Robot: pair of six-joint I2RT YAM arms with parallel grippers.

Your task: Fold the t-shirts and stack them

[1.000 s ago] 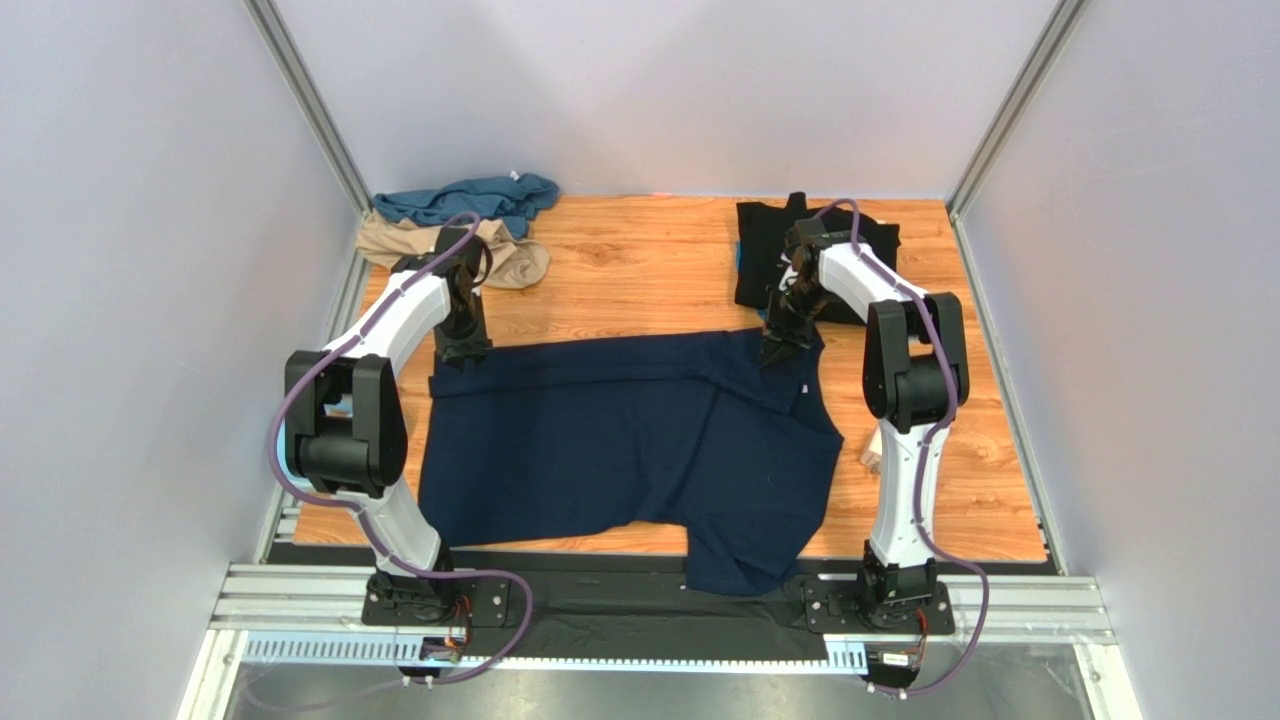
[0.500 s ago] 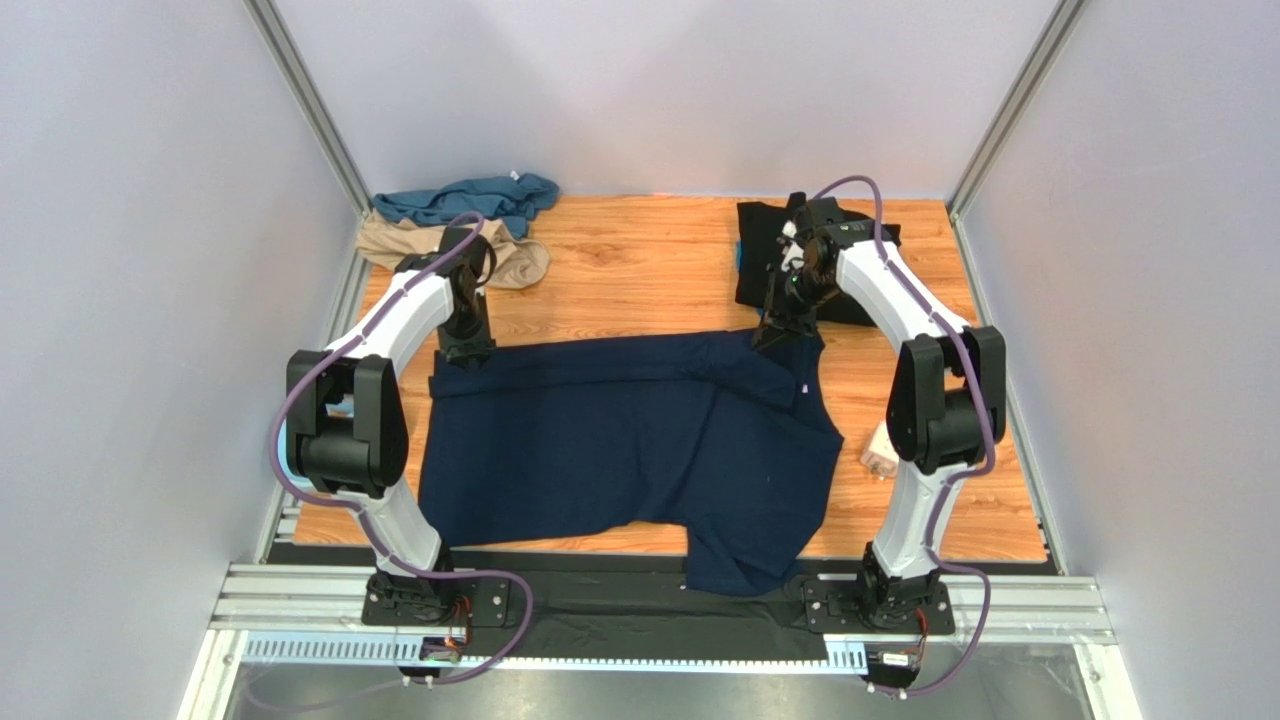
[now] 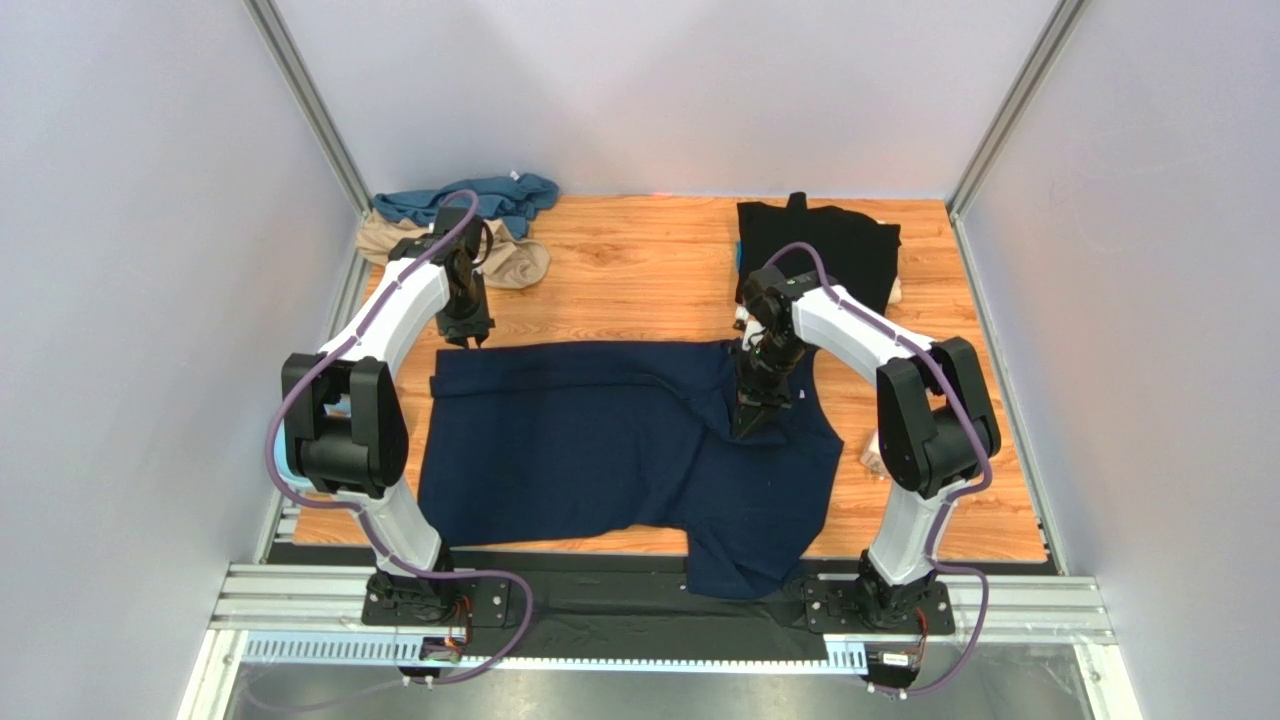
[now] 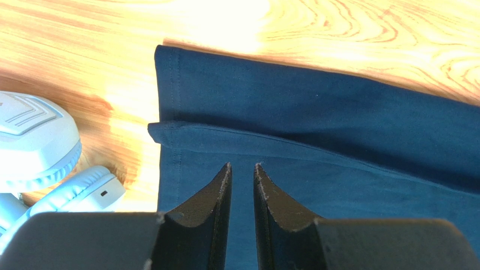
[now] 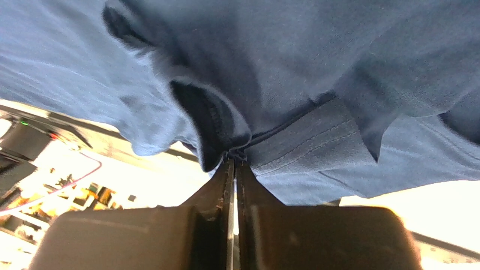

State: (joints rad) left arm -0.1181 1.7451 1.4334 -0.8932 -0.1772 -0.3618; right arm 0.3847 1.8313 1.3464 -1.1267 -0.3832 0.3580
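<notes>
Navy t-shirt point(image 3: 601, 443) lies spread mid-table point(image 3: 646, 270); we judge folding underway. Right gripper point(image 5: 234, 163) pinches a raised fold near its right side; left gripper point(image 4: 242, 166), slightly parted and empty, hovers over its far-left corner. Next we'd lay that fold flat.

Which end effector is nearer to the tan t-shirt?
Left. The left end effector is close by the tan t-shirt; the right end effector is far to its right, shut on the navy t-shirt.
</notes>
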